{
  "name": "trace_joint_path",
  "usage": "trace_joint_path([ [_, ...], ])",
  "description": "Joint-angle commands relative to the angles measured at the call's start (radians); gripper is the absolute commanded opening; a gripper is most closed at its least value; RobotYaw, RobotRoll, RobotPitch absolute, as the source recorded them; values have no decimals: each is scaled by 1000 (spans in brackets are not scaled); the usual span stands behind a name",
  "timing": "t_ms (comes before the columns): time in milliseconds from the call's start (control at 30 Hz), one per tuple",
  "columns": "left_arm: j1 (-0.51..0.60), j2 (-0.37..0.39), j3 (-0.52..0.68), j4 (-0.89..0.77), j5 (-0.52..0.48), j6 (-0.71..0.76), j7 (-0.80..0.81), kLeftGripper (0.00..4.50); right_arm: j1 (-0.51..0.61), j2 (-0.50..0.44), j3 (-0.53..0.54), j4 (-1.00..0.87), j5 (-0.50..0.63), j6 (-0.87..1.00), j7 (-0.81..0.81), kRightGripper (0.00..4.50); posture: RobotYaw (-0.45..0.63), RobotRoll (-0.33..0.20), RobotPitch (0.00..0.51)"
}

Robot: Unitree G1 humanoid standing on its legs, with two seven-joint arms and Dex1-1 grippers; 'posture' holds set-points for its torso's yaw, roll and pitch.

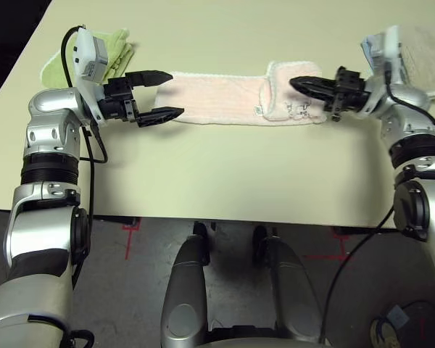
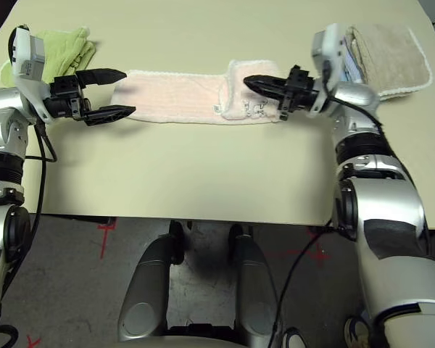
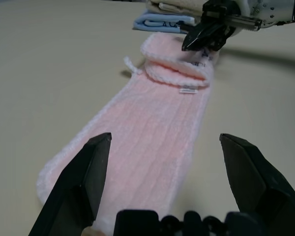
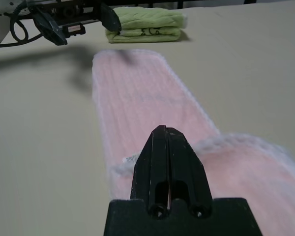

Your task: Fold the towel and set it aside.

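Right end effector [image 1: 299, 85] closed, above folded-over end of pink towel [image 1: 217, 97]; whether it pinches fabric unclear. Left end effector [image 1: 162, 93] open wide at towel's opposite end, holding nothing. Towel lies as long strip across worktop [image 1: 225, 174]. Risk: right pulls with no fabric caught, flap falls open; drag could skew strip toward green folded towel [image 1: 119, 45].

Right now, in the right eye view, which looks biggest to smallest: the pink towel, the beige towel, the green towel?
1. Pink towel, a long strip.
2. Beige towel.
3. Green towel, partly hidden behind the left arm, so unsure.
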Motion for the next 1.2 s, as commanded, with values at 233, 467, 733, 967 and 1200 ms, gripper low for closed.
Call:
trace_joint_path([
  [233,35,23,1,-83,-26,47,-16,4500,106,-44,13,46,-69,49,-41,34,71,0,380],
  [467,17,9,-8,-57,-18,34,-10,4500,107,31,-78,-28,31,93,-106,34,30,0,374],
  [733,-1,-7,-10,-39,-17,23,-12,4500,14,-1,-166,-108,121,208,-193,34,20,0,370],
  [967,0,-11,-8,-33,-16,17,-3,4500,-3,-12,-123,-43,27,250,-462,34,18,0,365],
  [1200,3,-10,-9,-37,-14,22,3,4500,48,70,-68,0,-44,231,-581,34,25,0,370],
])
